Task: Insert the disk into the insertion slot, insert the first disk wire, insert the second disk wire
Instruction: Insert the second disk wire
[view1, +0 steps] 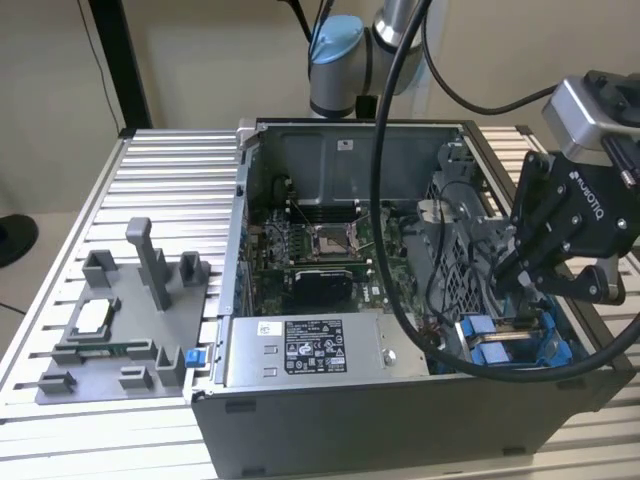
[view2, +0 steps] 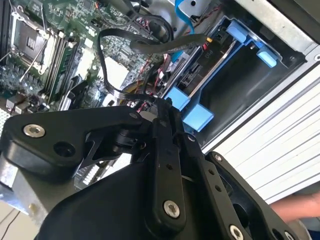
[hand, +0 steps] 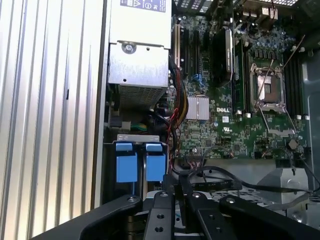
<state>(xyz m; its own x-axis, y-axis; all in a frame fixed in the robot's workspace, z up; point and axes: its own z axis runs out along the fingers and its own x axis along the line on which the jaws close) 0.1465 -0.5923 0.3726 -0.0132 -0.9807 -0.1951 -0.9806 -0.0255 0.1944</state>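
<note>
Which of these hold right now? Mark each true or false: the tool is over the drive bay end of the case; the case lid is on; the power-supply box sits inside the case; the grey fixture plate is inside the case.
1. The tool is over the blue-railed insertion slot. True.
2. The computer case has its lid on. False: it is open, with the motherboard exposed.
3. The power-supply box sits inside the case. True.
4. The grey fixture plate is inside the case. False: it lies on the table, toward the exterior view's left.
</note>
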